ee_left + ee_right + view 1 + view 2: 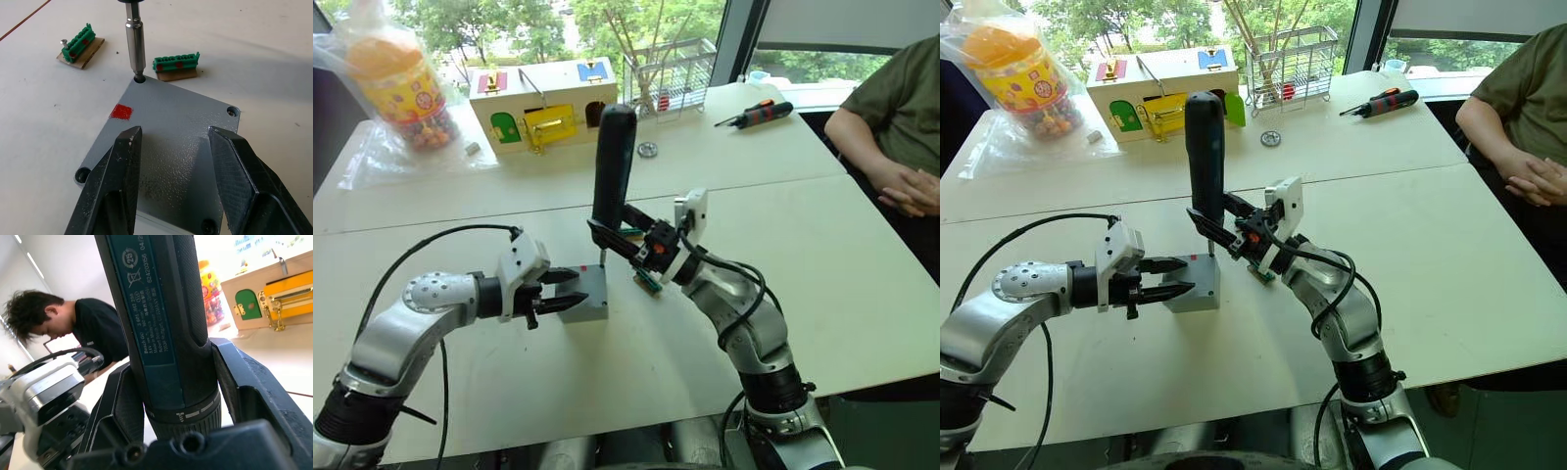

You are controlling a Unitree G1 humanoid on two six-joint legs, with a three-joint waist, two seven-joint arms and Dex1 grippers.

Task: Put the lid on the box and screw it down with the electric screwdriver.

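While the right gripper (pixel 1224 230) clamps the electric screwdriver (pixel 1205 147) upright, its bit sits in a corner screw hole of the lid (pixel 166 142), which lies on the box (pixel 1190 291) near the table's (pixel 1449 255) front edge. On the other side of the box, the left gripper (pixel 1167 279) has its fingers (pixel 117 191) spread over the lid, gripping nothing. Two green connector strips (pixel 176 66) lie just beyond the box, with a wooden box (pixel 1160 88), wire rack (pixel 1293 64), manual screwdriver (pixel 1381 102) and a seated person (pixel 1518 108) farther off.
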